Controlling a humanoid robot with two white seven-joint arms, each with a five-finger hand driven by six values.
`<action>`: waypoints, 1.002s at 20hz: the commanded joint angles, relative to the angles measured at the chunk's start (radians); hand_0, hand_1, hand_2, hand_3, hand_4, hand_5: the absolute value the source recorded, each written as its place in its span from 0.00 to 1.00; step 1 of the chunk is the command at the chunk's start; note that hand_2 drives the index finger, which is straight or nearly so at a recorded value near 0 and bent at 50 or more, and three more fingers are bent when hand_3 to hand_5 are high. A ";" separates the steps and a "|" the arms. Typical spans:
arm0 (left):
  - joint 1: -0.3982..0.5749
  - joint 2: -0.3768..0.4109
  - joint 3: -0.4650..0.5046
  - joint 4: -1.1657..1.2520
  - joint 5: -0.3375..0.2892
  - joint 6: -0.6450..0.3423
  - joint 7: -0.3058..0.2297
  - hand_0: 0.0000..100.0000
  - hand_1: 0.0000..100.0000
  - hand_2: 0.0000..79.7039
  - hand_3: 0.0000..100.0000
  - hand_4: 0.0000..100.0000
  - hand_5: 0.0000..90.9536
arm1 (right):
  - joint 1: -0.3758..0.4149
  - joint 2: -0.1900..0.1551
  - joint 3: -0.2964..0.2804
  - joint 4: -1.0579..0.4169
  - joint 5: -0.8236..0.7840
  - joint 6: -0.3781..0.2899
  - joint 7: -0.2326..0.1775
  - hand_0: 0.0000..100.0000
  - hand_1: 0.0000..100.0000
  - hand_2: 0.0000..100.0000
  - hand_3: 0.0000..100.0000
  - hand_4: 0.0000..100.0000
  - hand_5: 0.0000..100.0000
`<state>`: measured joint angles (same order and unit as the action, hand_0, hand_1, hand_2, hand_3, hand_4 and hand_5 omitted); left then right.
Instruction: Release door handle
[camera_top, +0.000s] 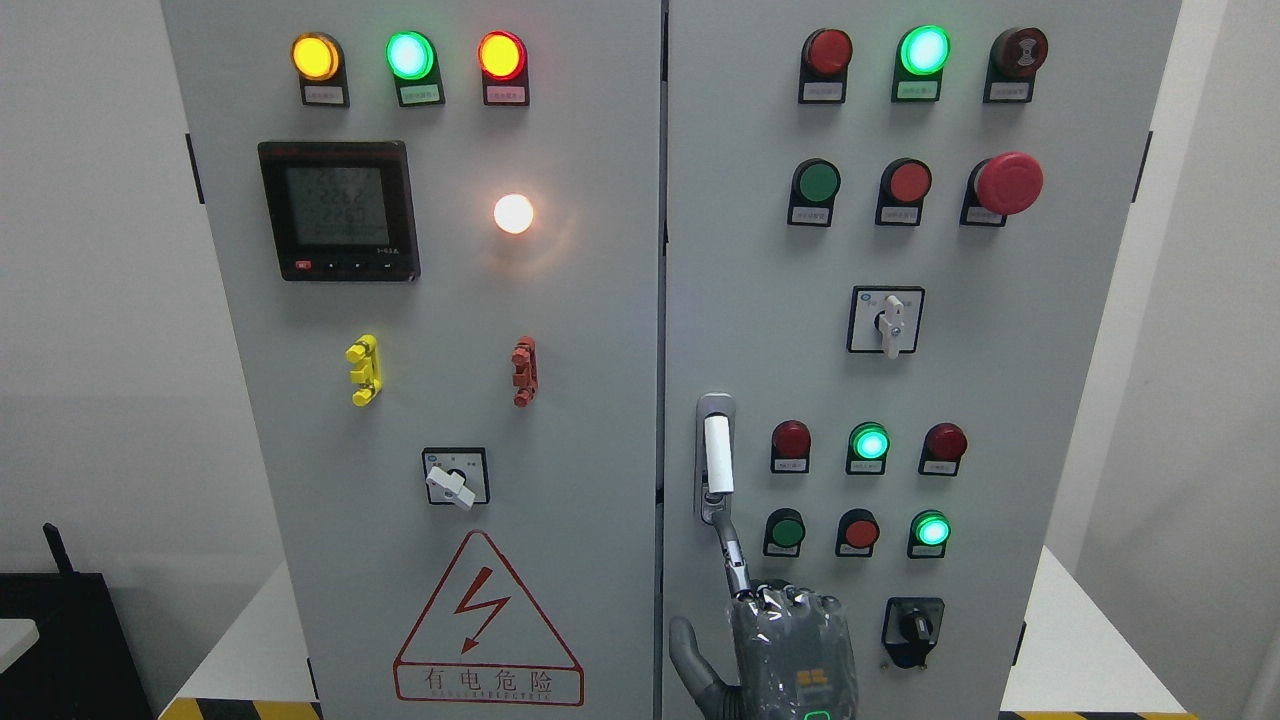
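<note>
Low on the right cabinet door (1000, 380), the white-wrapped handle (717, 455) stands upright beside the centre seam. Below it, a hand (770, 630) points one extended finger (733, 550) up to the handle's lower end, other fingers curled, grasping nothing; its arm's side is unclear.

**Cabinet front: lamps, meter, switches**

Near the left door's top edge sit a yellow lamp (315, 56), a green lamp (410, 55) and a red lamp (501, 55). Below them sits a digital meter (338, 210). A warning triangle (487, 625) marks its bottom edge. The right door carries a red mushroom button (1008, 183).
</note>
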<state>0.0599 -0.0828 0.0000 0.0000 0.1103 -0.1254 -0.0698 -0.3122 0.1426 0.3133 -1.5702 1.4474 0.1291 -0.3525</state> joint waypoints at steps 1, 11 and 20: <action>0.000 0.000 -0.012 -0.015 -0.001 0.000 0.001 0.12 0.39 0.00 0.00 0.00 0.00 | 0.007 0.000 0.000 -0.022 -0.002 -0.008 -0.005 0.43 0.37 0.08 1.00 1.00 1.00; 0.000 0.000 -0.012 -0.015 0.000 0.000 0.001 0.12 0.39 0.00 0.00 0.00 0.00 | 0.038 0.002 -0.003 -0.070 -0.091 -0.057 -0.054 0.50 0.40 0.33 1.00 0.94 0.97; 0.000 0.000 -0.012 -0.015 0.000 0.000 0.001 0.12 0.39 0.00 0.00 0.00 0.00 | 0.044 0.002 -0.017 -0.093 -0.203 -0.072 -0.040 0.54 0.33 0.85 1.00 0.99 0.96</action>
<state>0.0599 -0.0829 0.0000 0.0000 0.1103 -0.1254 -0.0698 -0.2719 0.1434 0.3041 -1.6353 1.3177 0.0601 -0.4052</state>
